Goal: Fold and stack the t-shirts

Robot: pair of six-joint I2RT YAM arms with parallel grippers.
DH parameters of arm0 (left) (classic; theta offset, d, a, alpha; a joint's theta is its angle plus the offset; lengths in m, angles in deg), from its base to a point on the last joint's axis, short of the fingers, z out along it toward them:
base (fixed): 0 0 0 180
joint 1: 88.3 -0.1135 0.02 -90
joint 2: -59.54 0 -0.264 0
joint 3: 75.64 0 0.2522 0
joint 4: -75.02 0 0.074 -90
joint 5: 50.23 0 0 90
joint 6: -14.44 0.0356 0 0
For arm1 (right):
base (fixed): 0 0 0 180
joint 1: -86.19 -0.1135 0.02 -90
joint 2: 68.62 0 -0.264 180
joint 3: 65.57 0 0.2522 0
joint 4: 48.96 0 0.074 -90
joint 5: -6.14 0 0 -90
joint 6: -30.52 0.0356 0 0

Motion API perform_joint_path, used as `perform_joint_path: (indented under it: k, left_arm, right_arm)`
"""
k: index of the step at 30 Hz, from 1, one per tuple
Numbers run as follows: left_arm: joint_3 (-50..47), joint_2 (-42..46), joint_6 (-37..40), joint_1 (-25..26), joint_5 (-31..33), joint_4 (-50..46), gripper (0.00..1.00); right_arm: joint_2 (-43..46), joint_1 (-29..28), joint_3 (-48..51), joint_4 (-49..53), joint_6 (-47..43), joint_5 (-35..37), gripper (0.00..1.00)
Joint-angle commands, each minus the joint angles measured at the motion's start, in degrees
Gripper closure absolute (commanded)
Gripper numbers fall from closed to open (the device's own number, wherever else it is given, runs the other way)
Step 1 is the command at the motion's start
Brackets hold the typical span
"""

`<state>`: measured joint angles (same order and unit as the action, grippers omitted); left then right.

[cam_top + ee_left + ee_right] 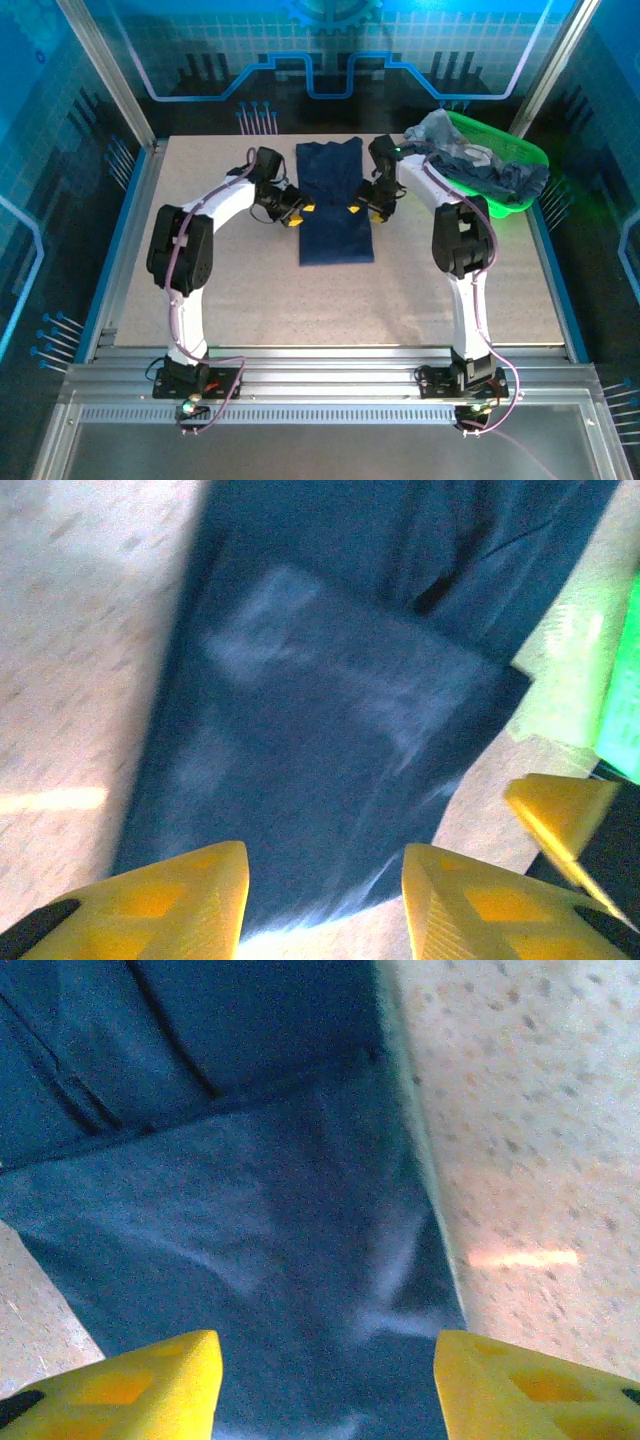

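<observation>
Slippage worries us: the navy t-shirt (335, 205) lies as a long folded strip on the table (230, 290), with our left gripper (299, 214) and right gripper (361, 210) at its sides, both parted and empty. Pinching just one layer could undo the fold.

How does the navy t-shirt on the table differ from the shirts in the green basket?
The navy t-shirt lies flat on the table, folded into a narrow strip; the heaped shirts in the green basket sit crumpled. The navy t-shirt is evenly dark; the heaped shirts mix navy with paler grey-blue. Both are soft cloth.
</observation>
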<state>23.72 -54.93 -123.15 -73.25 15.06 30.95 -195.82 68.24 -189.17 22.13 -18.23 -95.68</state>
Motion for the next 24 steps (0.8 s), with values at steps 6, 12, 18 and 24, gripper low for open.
perform_joint_path:
  k: [6,12,18,24]
  left_arm:
    - [-23.3,15.6,-8.9,2.3,-0.4,0.5,0.55]
    - [-30.4,13.9,-19.1,3.3,-3.3,14.2,0.48]
    - [-27.2,8.4,-19.9,3.8,-3.0,17.1,0.51]
    - [-23.0,4.3,-19.7,4.2,-3.6,18.5,0.61]
  right_arm:
    - [17.3,-0.3,27.1,-9.1,1.1,-2.0,0.44]
    - [18.4,-0.8,34.8,-15.6,3.4,-5.6,0.43]
    - [13.5,-0.8,33.2,-16.3,4.1,-7.4,0.47]
    - [10.7,-1.9,30.0,-13.3,4.8,-7.4,0.52]
